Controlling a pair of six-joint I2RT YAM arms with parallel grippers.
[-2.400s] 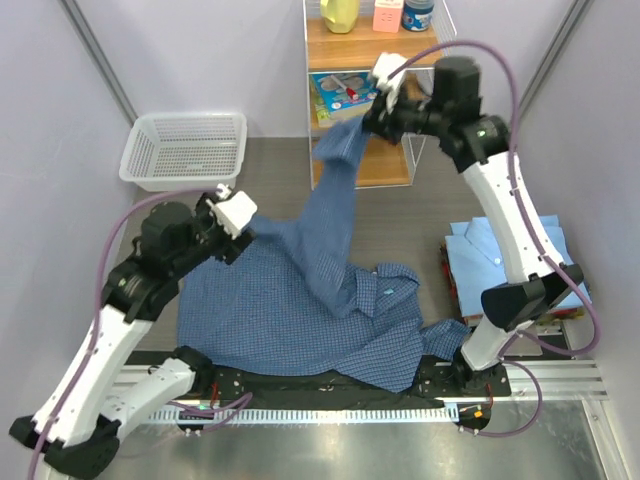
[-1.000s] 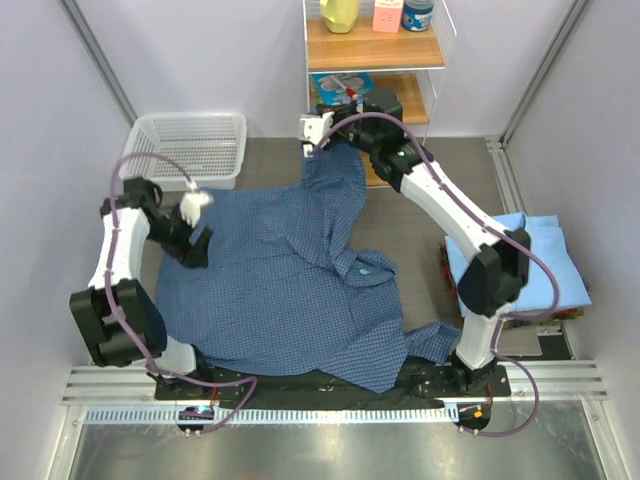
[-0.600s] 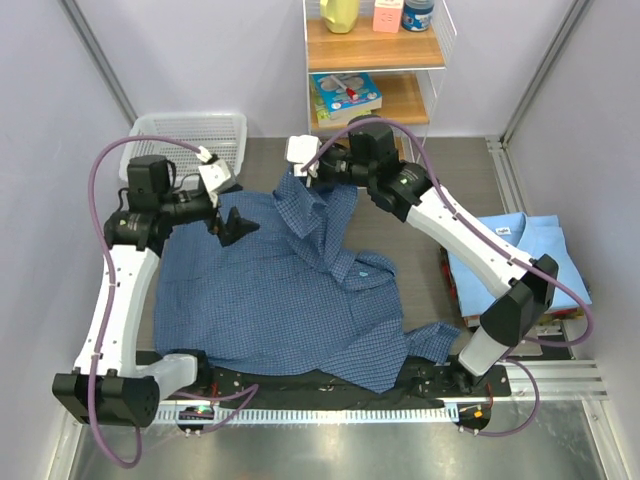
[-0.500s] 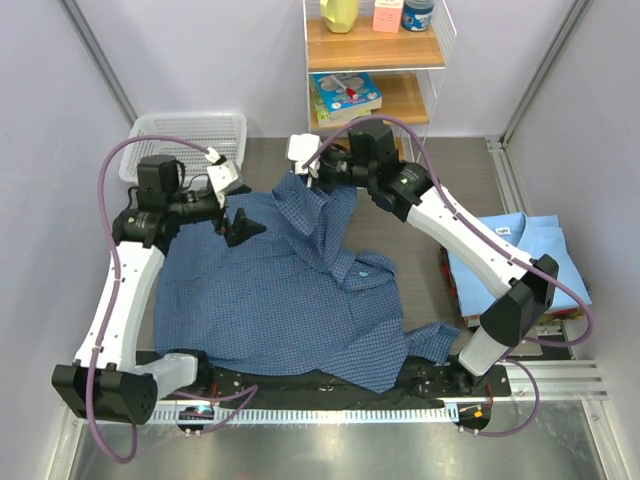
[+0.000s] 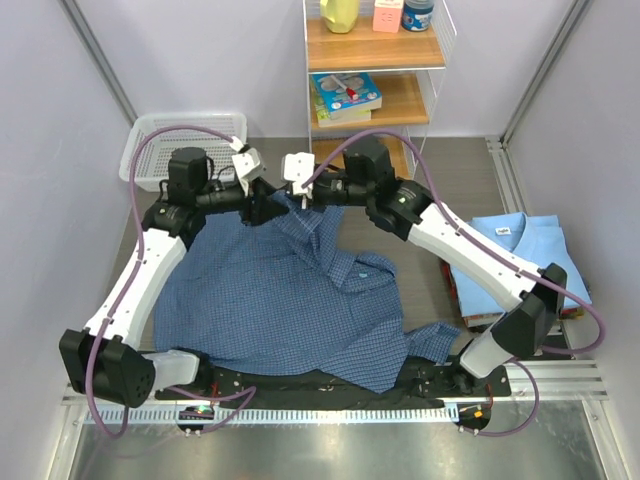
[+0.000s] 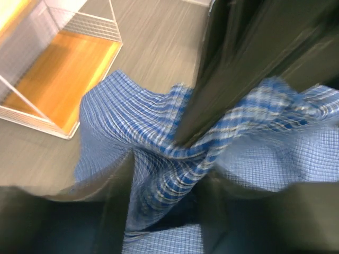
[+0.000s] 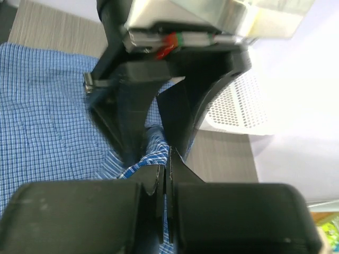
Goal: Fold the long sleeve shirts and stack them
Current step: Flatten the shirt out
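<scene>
Table [image 5: 470,190]: far edge of dk-blue check shirt [image 5: 270,290] pinched in R claw [image 7: 165,177], L claw [image 7: 153,145] astride same fold, grip unclear.

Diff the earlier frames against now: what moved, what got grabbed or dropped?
The right pincer, shut on the dark blue shirt by its sleeve, brought it down from by the shelf and leftward to the shirt's far edge. The left pincer left the shirt's left side and swung right to meet it, jaws straddling the same fold; grip unclear. The shirt's body shifted left. Unchanged: light blue shirt, basket.
</scene>
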